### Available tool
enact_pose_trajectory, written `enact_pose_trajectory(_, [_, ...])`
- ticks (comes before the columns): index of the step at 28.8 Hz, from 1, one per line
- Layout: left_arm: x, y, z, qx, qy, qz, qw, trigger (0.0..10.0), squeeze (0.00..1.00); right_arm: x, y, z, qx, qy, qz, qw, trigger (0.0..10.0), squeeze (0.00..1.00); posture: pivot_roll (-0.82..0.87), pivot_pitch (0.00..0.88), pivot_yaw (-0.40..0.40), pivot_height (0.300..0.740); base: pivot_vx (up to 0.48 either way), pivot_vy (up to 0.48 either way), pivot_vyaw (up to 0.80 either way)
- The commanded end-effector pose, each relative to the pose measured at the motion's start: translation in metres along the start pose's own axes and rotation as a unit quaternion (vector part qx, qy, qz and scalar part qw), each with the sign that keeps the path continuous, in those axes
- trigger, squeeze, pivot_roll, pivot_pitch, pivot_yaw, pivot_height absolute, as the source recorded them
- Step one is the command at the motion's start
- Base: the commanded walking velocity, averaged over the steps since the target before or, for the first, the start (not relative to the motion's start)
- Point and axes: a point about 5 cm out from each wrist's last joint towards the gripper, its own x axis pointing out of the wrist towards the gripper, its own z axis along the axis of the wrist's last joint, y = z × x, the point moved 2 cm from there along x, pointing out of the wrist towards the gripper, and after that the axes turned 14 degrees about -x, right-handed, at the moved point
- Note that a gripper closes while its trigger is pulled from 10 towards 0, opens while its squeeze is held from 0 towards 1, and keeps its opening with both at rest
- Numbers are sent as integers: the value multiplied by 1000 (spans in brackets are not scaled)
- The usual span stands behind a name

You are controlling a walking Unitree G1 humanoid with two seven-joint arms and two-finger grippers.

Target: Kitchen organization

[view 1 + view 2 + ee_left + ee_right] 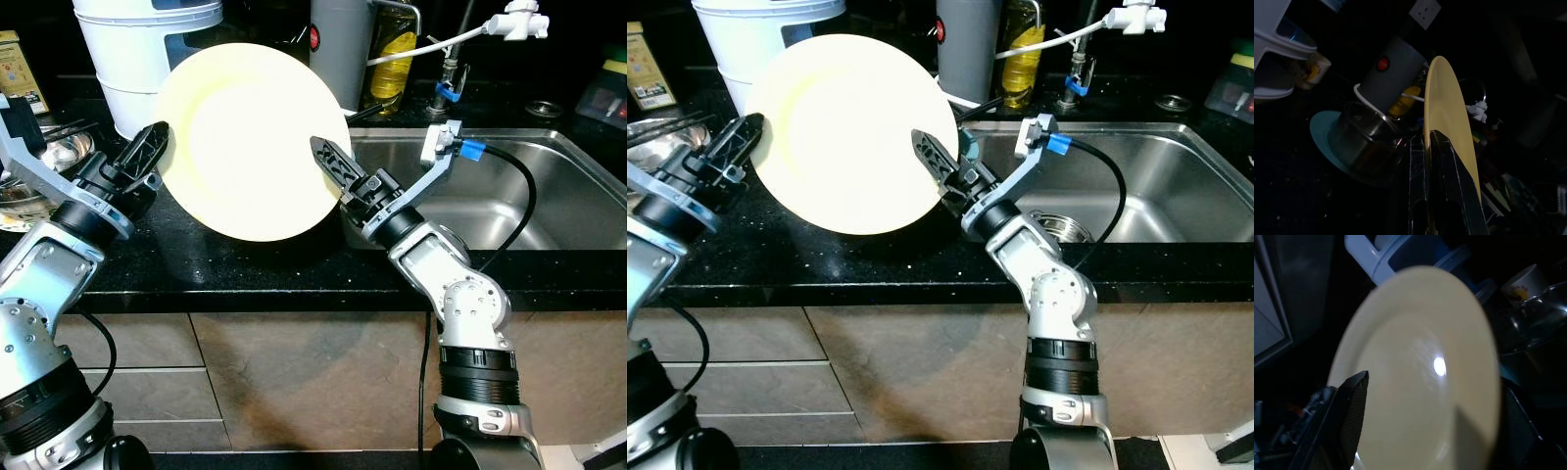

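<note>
A pale yellow dinner plate (253, 137) is held upright above the black speckled table (225, 259), its face turned toward the robot's head camera, with one pincer at each side of its rim. The left pincer (149, 147) is pinching the plate's left edge; the left wrist view shows the rim edge-on, caught between the two black fingers (1449, 181). The right pincer (331, 162) meets the plate at its lower right edge, one long finger lying across the front of the plate; in the right wrist view its two fingers stand well apart with the plate's glossy face between them, and whether they actually clamp the rim cannot be told. The plate's lower edge hangs clear of the table, just left of the stainless steel sink (549, 186). Behind the plate stand a large white plastic bucket (147, 49), a tall grey cylindrical appliance with a red button (338, 49) and a bottle of yellow oil (392, 59), all at the back of the table. A white hose ending in a white tap fitting (519, 22) arches over the sink's rear edge. A metal bowl (54, 152) sits at the far left of the table, near the left arm. A black cable with a blue connector (472, 150) loops from the right wrist down past the sink's front edge.
</note>
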Motion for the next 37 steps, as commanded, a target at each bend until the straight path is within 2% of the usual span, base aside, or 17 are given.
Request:
enact_pose_trajectory(1, [-1,1,-2,-8,-2,-2,1000,0,0,-2,3,0,9,-4,7,1000,0,0,77,215,-10,740,0,0,0])
enact_pose_trajectory(13, [0,2,-3,-6,1,4,1000,0,0,-4,2,5,15,-14,10,1000,0,0,77,212,-10,740,0,0,0])
enact_pose_trajectory(20, [0,13,-7,19,13,47,999,0,0,-3,2,7,22,-22,12,999,0,0,77,210,-10,740,0,0,0])
enact_pose_trajectory(21, [0,16,-7,25,15,56,998,0,169,-3,1,8,24,-25,9,999,0,0,77,210,-10,740,0,0,0])
enact_pose_trajectory(22, [0,17,-8,29,16,64,997,0,169,-3,1,9,26,-27,7,999,0,0,77,210,-10,740,0,0,0])
enact_pose_trajectory(23, [1,18,-8,32,17,67,997,4902,1000,-3,0,9,29,-29,6,999,0,0,77,210,-9,740,0,0,0])
enact_pose_trajectory(25, [1,19,-9,34,19,69,997,4902,1000,-3,-1,10,31,-31,4,999,0,0,77,209,-8,740,0,0,0])
enact_pose_trajectory(26, [1,19,-10,34,21,68,997,10000,1000,-4,-2,12,32,-34,1,999,0,0,77,209,-8,740,0,0,0])
enact_pose_trajectory(30, [4,20,-10,37,23,72,996,10000,1000,-4,-6,17,34,-44,-6,998,0,0,76,208,-6,740,0,0,0])
enact_pose_trajectory(33, [5,25,-6,57,7,99,993,10000,1000,-5,-9,22,35,-53,-13,998,0,0,76,207,-4,740,0,0,0])
enact_pose_trajectory(36, [5,26,-5,60,3,104,993,10000,1000,-5,-10,23,35,-55,-15,998,0,0,76,207,-4,740,0,0,0])
enact_pose_trajectory(37, [5,28,-2,60,-9,114,992,10000,0,-5,-12,25,34,-58,-20,998,0,0,76,207,-4,740,0,0,0])
